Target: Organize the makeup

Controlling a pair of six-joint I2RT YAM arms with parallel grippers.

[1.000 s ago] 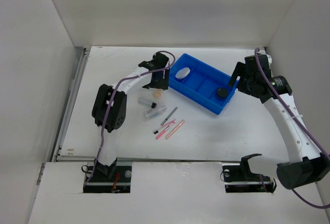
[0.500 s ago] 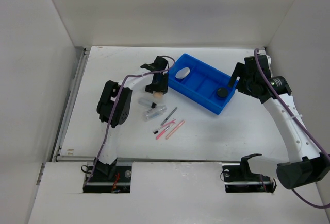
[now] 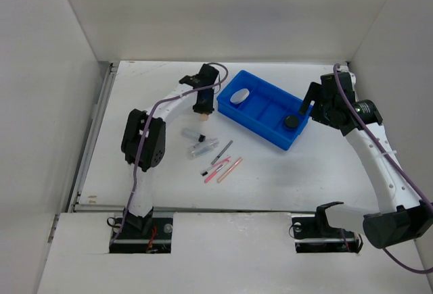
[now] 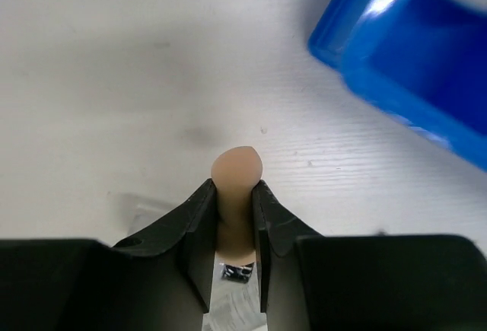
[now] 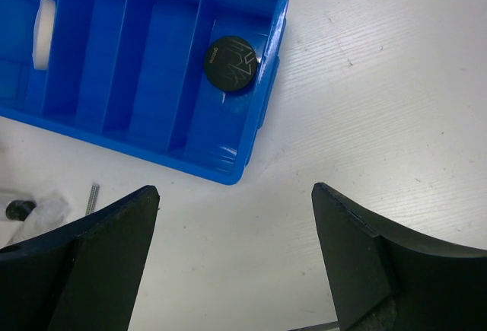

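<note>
Beige sponge point(image 4: 237, 175) sat clamped between the left gripper's point(image 3: 203, 108) fingers, just left of the blue tray point(image 3: 257, 129). Round black compact point(image 5: 232, 62) lay in the tray's right compartment. The right gripper point(image 5: 234, 189) hung beside it, jaws wide apart. Vials point(image 3: 201, 149), brush point(image 3: 221, 152) and pink sticks point(image 3: 223, 169) lay on the table, nearer.

compact point(image 3: 291, 122) in tray's point(image 3: 264, 109) right end; vials point(image 3: 201, 148) left of brush point(image 3: 222, 152); sticks point(image 3: 230, 169) before brush; sponge point(image 4: 237, 175) left of tray
</note>
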